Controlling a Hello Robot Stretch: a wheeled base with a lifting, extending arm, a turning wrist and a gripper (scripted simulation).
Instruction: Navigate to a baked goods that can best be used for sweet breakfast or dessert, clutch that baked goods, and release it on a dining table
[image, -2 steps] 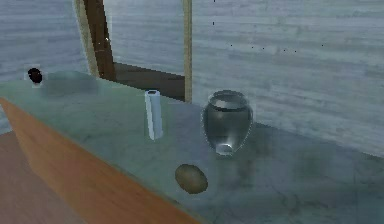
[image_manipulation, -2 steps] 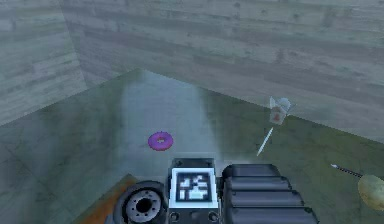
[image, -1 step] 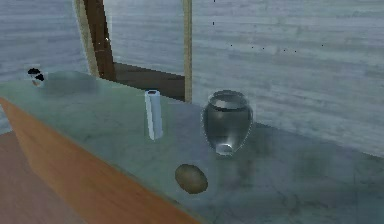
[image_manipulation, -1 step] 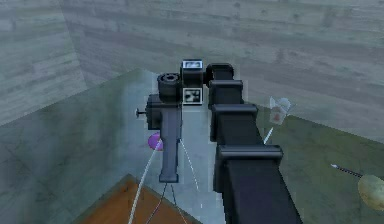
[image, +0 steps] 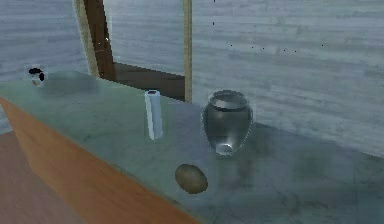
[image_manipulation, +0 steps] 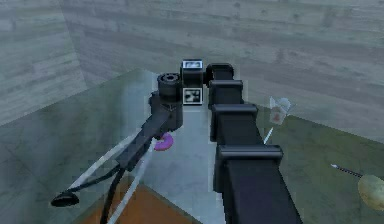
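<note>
Well, from where I stood the robot was drawn up against a grey-green stone counter (image: 300, 180) with a wooden side. Ahead of it on the counter stood a white upright roll (image: 153, 114), with a dark glass vase (image: 227, 122) just to its right. Nearer the edge lay a brown oval lump (image: 191, 179). A small black-and-white object (image: 37, 75) sat far off at the counter's left end, and a wooden doorframe (image: 95, 40) rose behind it. In the arm side view the dark arm (image_manipulation: 245, 170) reached out over the countertop, and its claw (image_manipulation: 90, 203) trailed two thin fingers (image_manipulation: 66, 198) down toward the view's left. A small pink-purple lump (image_manipulation: 161, 146) lay on the counter right by the claw's body; it was round enough for the sweet baked thing but too small to name for sure. I could not tell how the fingers were set, nor whether the claw held anything. A clear glass (image_manipulation: 276, 110) stood to the right of the arm, and a yellowish round thing (image_manipulation: 370, 187) lay at the right edge.
</note>
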